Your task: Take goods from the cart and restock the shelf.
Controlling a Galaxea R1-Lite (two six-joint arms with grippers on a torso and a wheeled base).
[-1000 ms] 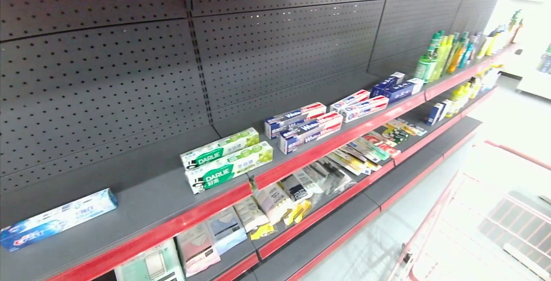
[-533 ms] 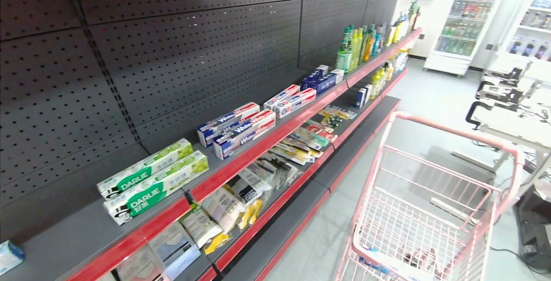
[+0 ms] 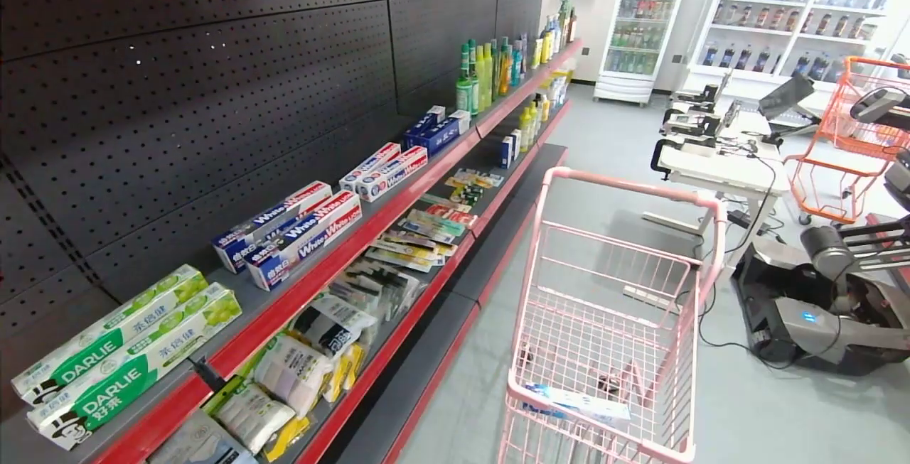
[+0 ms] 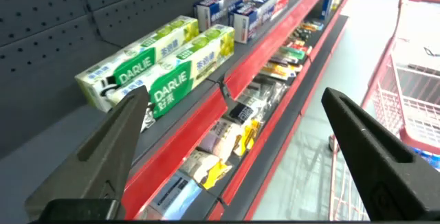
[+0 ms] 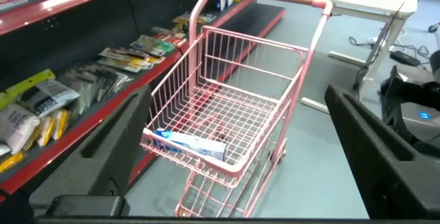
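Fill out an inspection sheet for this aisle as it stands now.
Surface: dark grey shelf with a red front edge, partly stocked, with bare stretches.
Job's things: pink wire cart in the aisle beside the shelf, with one blue and white toothpaste box lying inside; two green and white toothpaste boxes and white, blue and red toothpaste boxes lying on the shelf.
Clutter: bottles farther along the shelf, packets on the lower shelf.
Grippers: left gripper open, empty, facing the shelf; right gripper open, empty, above the cart.
Cables: black cable loose on the floor beyond the cart.
Surroundings: white desk, orange wire cart, glass-door drinks fridge.
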